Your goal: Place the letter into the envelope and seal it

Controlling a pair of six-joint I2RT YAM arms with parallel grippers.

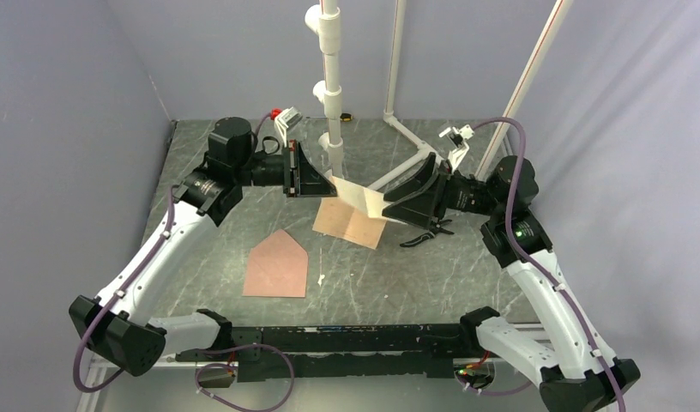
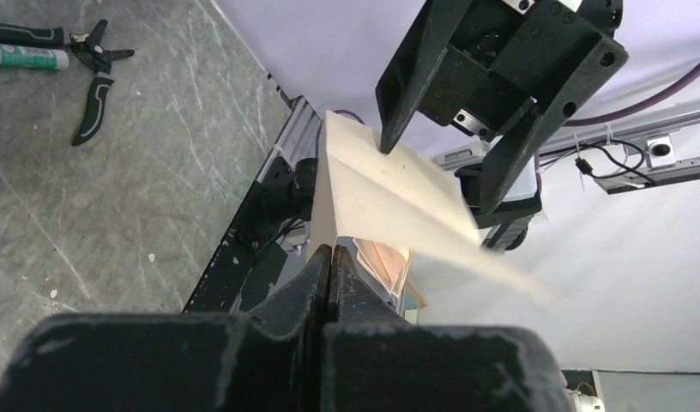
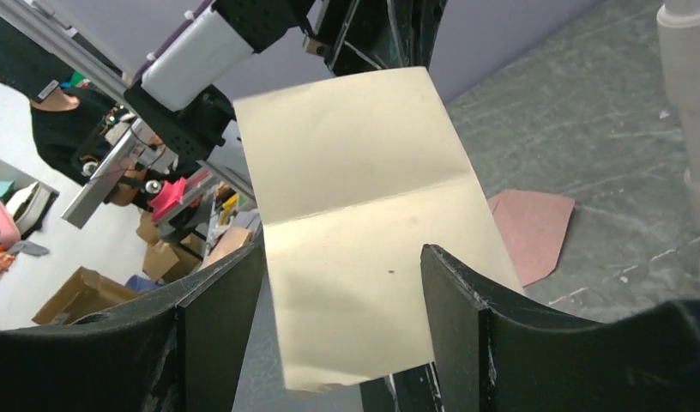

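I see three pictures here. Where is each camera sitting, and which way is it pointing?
Top: fixed above and behind the arms, looking down at the table; both arms show.
Left wrist: on the left arm, looking past its left tool, shut on the letter, toward the right tool.
Right wrist: on the right arm, looking between its open fingers at the letter, envelope beyond.
Shared: every view shows the letter.

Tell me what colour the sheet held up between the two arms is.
The letter is pale cream-tan, creased; clearest in the right wrist view.
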